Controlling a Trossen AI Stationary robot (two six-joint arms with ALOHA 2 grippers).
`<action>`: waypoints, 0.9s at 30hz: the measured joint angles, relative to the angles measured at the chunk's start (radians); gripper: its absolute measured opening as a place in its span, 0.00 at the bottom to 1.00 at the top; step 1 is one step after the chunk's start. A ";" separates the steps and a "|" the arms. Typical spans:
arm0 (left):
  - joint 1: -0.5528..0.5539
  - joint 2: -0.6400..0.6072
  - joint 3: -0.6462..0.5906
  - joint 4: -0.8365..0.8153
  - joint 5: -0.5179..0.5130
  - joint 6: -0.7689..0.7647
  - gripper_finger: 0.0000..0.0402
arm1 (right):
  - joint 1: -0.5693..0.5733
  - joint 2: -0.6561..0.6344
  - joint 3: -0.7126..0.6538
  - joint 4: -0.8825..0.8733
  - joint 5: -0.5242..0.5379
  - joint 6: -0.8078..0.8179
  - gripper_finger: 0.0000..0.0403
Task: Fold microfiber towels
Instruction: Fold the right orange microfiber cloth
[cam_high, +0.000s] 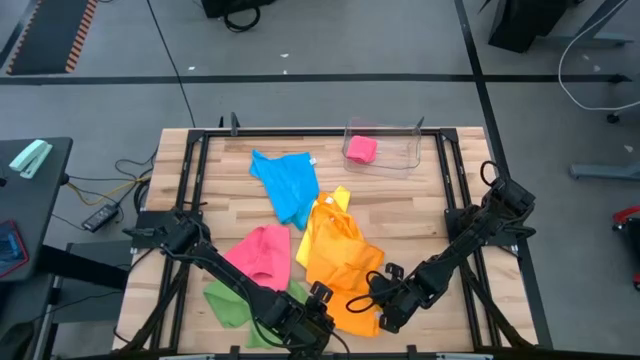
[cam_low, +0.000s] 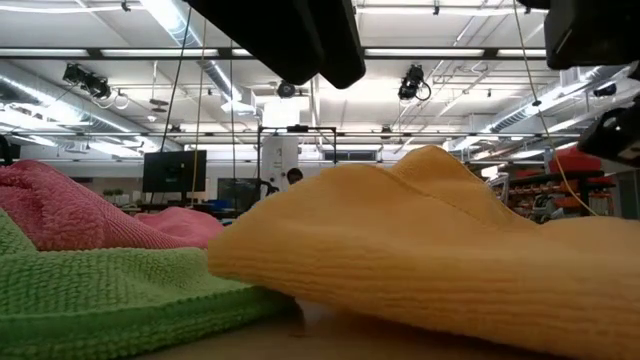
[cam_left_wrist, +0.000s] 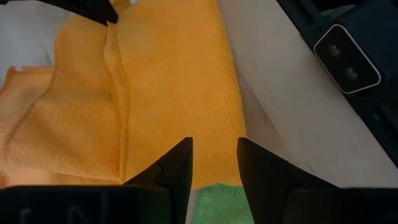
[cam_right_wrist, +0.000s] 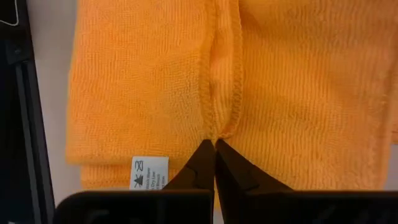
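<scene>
Towel folds are lying right under both of my tools. My right tool (cam_right_wrist: 215, 163) is sitting pinched fully shut at the hemmed fold of the orange towel (cam_high: 345, 262), its tips meeting on the seam, though I cannot tell whether cloth is caught between them. My left tool (cam_left_wrist: 214, 163) is hovering partly open over the same orange towel's edge, gripping nothing, with a strip of the green towel (cam_high: 228, 303) showing between its fingers.

On the wooden tabletop (cam_high: 430, 215), the orange towel is lying at about 6 o'clock, the green towel at 7, the pink towel (cam_high: 262, 252) nearer the centre, the blue towel (cam_high: 287, 184) toward 12, and a clear plastic bin (cam_high: 383, 147) holding a pink cloth (cam_high: 361, 149) at 1 o'clock.

The right wrist view is showing a white label (cam_right_wrist: 149, 172) on the orange hem. Only the low view is showing the room behind: ceiling lights (cam_low: 183, 22) and a dark monitor (cam_low: 174, 171).
</scene>
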 joint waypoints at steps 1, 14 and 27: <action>0.000 0.000 0.000 0.000 0.000 0.000 0.33 | 0.000 0.000 0.012 -0.019 -0.001 0.001 0.02; 0.000 0.000 0.000 -0.003 0.000 -0.002 0.32 | 0.014 -0.002 0.064 -0.126 -0.008 0.049 0.03; 0.000 0.000 0.000 -0.003 0.000 -0.003 0.32 | -0.019 -0.008 -0.060 -0.119 -0.012 0.090 0.03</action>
